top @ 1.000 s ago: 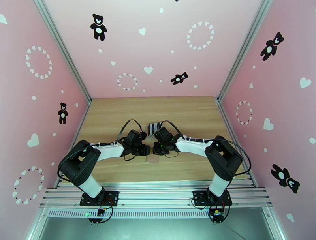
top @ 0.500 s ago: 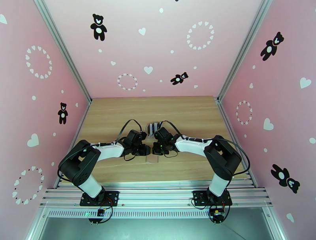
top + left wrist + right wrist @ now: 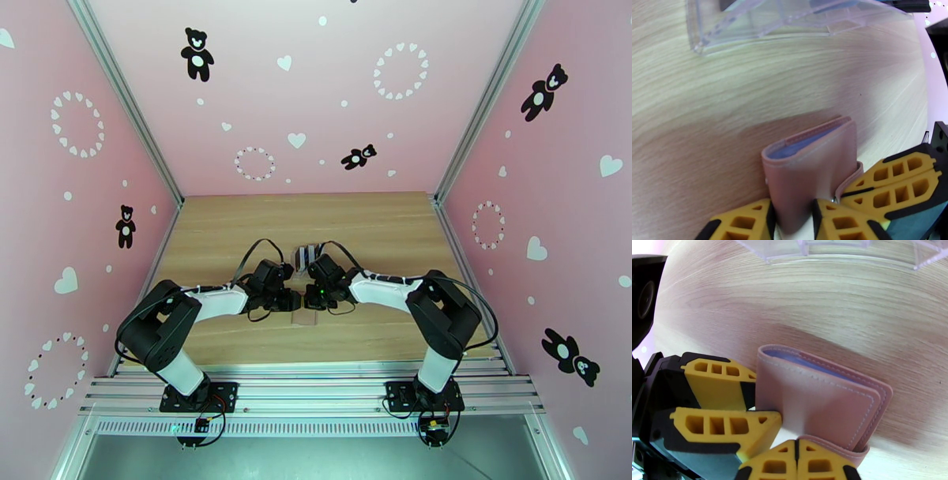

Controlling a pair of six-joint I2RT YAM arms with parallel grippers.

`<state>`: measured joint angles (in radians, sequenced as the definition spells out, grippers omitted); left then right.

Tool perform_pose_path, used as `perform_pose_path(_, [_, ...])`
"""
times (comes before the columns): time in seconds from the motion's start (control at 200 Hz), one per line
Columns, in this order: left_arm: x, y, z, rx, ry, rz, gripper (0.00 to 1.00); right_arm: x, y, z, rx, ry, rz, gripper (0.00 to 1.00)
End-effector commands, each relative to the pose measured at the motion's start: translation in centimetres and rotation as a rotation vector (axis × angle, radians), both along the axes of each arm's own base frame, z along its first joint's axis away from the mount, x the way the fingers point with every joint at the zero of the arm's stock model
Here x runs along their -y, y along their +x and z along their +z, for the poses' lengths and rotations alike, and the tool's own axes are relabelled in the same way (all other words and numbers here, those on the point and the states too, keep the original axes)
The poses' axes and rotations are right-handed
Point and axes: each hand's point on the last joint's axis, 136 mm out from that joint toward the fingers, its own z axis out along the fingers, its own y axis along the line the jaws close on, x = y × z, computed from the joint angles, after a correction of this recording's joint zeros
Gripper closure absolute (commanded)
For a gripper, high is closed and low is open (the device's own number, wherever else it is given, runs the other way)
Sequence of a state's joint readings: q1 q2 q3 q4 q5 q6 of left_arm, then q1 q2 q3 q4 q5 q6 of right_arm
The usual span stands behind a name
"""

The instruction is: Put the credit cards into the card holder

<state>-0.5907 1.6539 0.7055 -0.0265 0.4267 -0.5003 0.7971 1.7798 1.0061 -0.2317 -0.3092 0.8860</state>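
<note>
card holder [image 3: 809,158]: folded shut, low centre of the left wrist view, between both grippers, below the slotted stand [image 3: 770,19].
left gripper [image 3: 792,211]: was clamped on the holder's folded body.
right gripper [image 3: 796,451]: fingers were pressed together at the snap tab [image 3: 837,447]; couldn't tell if it was pinched.
credit cards [image 3: 802,359]: blue edge showed inside the fold, so probably loaded.
remaining: likely only fastening the tab; stand contents unclear.

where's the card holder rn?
Top view: card holder is mid-table, just nearer than the clear stand. The left gripper grips it across its sides; the shut right gripper is at its snap-tab edge.
</note>
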Motion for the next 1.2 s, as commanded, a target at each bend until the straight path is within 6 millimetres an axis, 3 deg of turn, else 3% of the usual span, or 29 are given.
perform_pose_path(0.0, [-0.6, -1.0, -1.8, -0.054, 0.052, -0.012, 0.66, 1.2, -0.9, -3.0, -0.045, -0.098, 0.005, 1.0])
perform_pose_path(0.536, [-0.7, -0.9, -1.8, -0.054, 0.056, -0.011, 0.66, 2.2, -1.5, -4.3, -0.064, -0.135, 0.002, 1.0])
perform_pose_path(0.811, [-0.7, -0.9, -2.0, -0.058, 0.061, -0.009, 0.66, 2.0, -1.3, -3.6, -0.052, -0.117, 0.005, 1.0])
perform_pose_path(0.931, [-0.7, -0.9, -2.0, -0.058, 0.061, -0.01, 0.66, 1.7, -1.3, -3.0, -0.045, -0.1, 0.009, 0.92])
perform_pose_path(1.196, [-0.6, -0.9, -2.0, -0.06, 0.055, -0.011, 0.66, 1.4, -1.1, -1.4, -0.018, -0.066, 0.01, 0.84])
